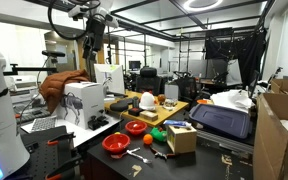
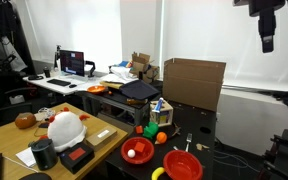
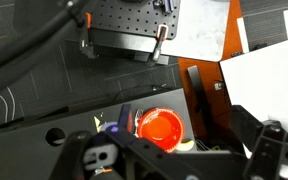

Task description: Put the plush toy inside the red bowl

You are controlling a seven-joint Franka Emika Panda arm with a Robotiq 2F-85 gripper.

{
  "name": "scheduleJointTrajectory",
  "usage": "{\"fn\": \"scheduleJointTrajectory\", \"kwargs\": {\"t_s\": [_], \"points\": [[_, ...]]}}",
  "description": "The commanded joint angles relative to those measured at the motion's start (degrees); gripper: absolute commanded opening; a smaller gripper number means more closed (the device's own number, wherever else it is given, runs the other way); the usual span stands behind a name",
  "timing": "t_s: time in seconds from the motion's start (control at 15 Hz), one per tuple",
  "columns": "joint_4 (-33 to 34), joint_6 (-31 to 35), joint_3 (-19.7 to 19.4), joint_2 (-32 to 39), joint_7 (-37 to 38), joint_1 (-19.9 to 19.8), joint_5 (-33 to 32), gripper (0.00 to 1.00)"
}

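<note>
Item 1, gripper [image 2: 267,42]: hanging high above the workbench in both exterior views [image 1: 92,48], well apart from everything below. In the wrist view [image 3: 174,160] its two dark fingers [image 3: 84,160] are standing wide apart with nothing between them, so it is released and carrying nothing.

Item 2, plush toy [image 2: 64,128]: white with an orange-red part, sitting on the wooden table [image 2: 4,128]. It is also showing in an exterior view [image 1: 147,101] at the back of that table. Nothing is gripping it, and it is lying outside any bowl.

Item 3, red bowl [image 2: 183,165]: resting on the black bench [image 2: 209,135] near its front edge, showing again in an exterior view [image 1: 115,145]. A smaller red bowl [image 2: 137,150] is sitting just beside it, holding something pale. The wrist view is looking down on one red bowl [image 3: 159,127]; which of the two I cannot tell.

Item 4, sundries: an orange ball [image 2: 161,137] and a green toy [image 2: 151,130] are lying near the bowls. A cardboard box [image 2: 194,82] is standing behind them.
</note>
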Motion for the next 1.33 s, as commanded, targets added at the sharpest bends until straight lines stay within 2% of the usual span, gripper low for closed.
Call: {"fn": "scheduleJointTrajectory", "kwargs": {"t_s": [0.0,0.2,0.27,0.87,1.27], "points": [[-1.54,6.79,0.67,4.87,-1.93,-0.04,1.11,1.00],[-3.07,14.54,1.07,9.83,-3.43,0.50,1.58,1.00],[-4.94,16.14,1.67,9.01,-3.27,1.02,2.16,1.00],[-9.00,33.67,4.83,21.89,-3.92,3.50,4.08,1.00],[-6.49,50.64,6.37,36.58,-3.81,3.53,4.84,1.00]]}}
